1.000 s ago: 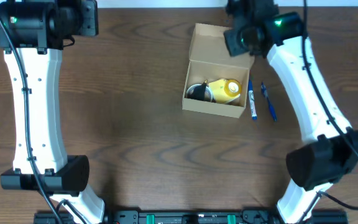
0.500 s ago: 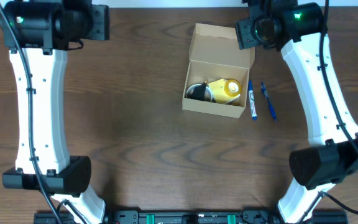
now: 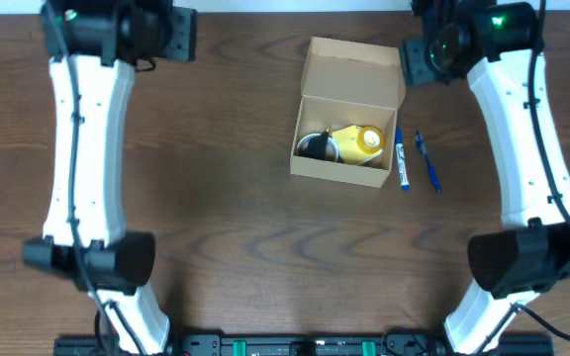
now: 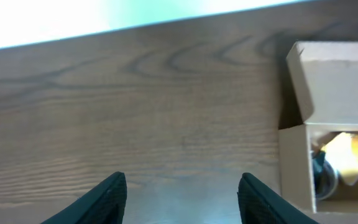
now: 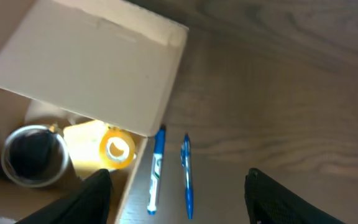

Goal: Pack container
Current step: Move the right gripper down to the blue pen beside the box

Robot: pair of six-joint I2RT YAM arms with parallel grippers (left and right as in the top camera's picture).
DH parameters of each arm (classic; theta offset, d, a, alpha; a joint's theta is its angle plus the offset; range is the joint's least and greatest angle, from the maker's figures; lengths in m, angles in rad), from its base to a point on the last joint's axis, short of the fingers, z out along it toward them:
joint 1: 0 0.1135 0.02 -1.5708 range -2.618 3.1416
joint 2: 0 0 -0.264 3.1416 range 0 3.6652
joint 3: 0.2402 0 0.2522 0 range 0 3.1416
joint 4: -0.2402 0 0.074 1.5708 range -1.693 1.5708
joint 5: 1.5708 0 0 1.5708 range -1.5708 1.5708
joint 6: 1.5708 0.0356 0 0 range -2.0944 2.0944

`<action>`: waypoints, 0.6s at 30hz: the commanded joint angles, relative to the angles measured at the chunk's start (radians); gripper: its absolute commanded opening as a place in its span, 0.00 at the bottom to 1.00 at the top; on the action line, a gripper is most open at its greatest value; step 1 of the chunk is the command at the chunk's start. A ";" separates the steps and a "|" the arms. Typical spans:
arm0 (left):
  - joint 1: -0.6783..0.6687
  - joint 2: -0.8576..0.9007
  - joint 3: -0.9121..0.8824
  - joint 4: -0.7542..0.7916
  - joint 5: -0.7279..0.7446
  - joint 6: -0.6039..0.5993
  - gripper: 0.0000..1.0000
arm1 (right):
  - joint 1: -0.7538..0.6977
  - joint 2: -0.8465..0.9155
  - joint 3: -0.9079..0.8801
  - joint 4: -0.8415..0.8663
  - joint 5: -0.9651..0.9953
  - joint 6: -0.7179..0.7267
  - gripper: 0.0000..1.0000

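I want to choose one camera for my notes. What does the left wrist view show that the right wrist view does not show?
Only the left wrist view: a pale band beyond the far edge of the table, and a wide stretch of bare wood beside the container.
Only the right wrist view: a blue pen lying on the table close to the container, and a second blue pen alongside it, both outside the container.
Both: the container with its lid open, and inside it a yellow item and a dark round item.

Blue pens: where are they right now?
In the overhead view, the blue pens lie side by side on the table, just right of the open cardboard box.
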 commanded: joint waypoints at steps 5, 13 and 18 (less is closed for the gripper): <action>-0.004 0.024 0.009 0.066 -0.021 0.053 0.59 | -0.073 -0.002 -0.094 0.024 -0.069 0.006 0.66; -0.004 0.024 0.009 0.062 -0.021 0.062 0.59 | -0.076 0.000 -0.366 0.133 -0.069 0.006 0.64; -0.004 0.024 0.009 0.059 -0.021 0.062 0.58 | -0.076 0.000 -0.435 0.142 -0.069 0.006 0.63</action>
